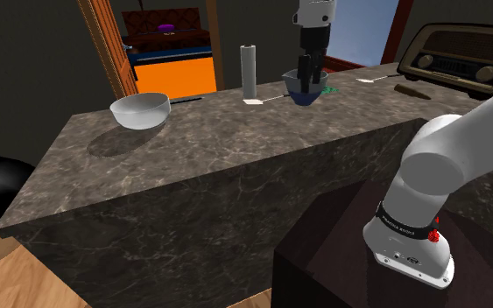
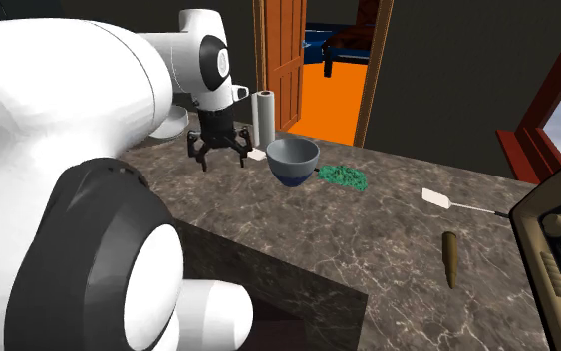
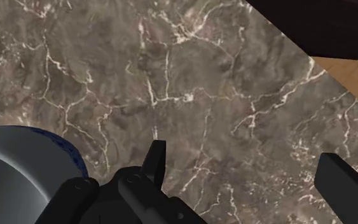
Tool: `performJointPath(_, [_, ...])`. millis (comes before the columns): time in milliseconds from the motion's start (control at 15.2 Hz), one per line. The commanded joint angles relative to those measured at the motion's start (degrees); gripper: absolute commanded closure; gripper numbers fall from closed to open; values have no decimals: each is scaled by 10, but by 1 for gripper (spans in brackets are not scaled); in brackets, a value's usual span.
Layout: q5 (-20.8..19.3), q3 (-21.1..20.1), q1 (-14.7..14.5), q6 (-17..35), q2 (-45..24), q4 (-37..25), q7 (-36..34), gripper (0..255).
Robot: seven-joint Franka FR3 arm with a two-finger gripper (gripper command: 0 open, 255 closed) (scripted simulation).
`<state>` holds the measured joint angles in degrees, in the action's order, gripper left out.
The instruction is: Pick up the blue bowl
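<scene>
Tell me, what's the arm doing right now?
Gripper open, empty. Blue bowl upright on counter, beside gripper, not grasped. White roll close by.
</scene>
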<state>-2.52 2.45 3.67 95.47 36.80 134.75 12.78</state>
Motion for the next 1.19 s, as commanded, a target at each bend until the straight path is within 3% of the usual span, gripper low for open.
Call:
performJointPath(0, [-20, 6, 7, 25, -26, -10, 9, 0])
performJointPath(660, [-104, 40, 43, 110, -172, -117, 56, 0])
performJointPath(1122, [-109, 43, 44, 164, -177, -68, 47, 0])
